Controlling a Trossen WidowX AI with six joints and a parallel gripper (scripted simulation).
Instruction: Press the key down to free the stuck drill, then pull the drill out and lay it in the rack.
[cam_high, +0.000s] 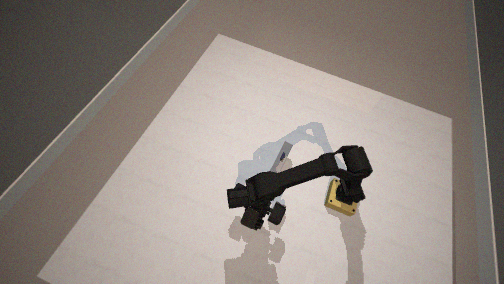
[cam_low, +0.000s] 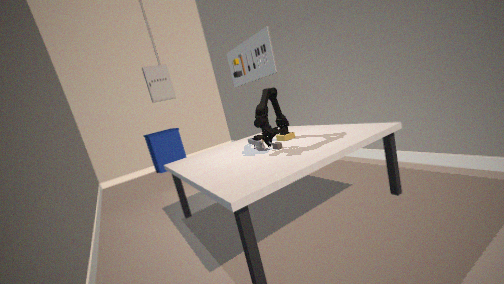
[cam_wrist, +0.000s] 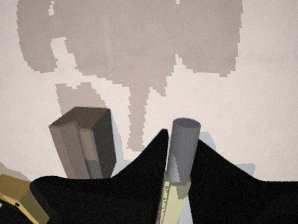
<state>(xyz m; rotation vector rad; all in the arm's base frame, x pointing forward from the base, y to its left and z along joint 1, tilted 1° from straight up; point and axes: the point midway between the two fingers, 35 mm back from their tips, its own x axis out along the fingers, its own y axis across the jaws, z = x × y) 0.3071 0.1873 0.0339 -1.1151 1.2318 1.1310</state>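
As the step stands: pulling or carrying the drill (cam_wrist: 184, 150), I judge; key not made out.
Gripper (cam_high: 264, 215) (cam_low: 270, 144) (cam_wrist: 173, 135): nearly closed, pinching the drill, grey end up between the fingertips.
Grooved block (cam_wrist: 95, 145): beside, apart from drill; maybe the rack.
Next: clear any holder, then lower into rack.

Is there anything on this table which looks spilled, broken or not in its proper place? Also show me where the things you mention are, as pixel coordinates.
Nothing stands out. The table (cam_high: 150, 175) (cam_low: 215, 175) (cam_wrist: 270, 100) shows no visible spill, and the grey cylinder (cam_wrist: 184, 145) between the jaws shows no visible break. Much of its pale yellow lower part is hidden, so I cannot judge damage there.
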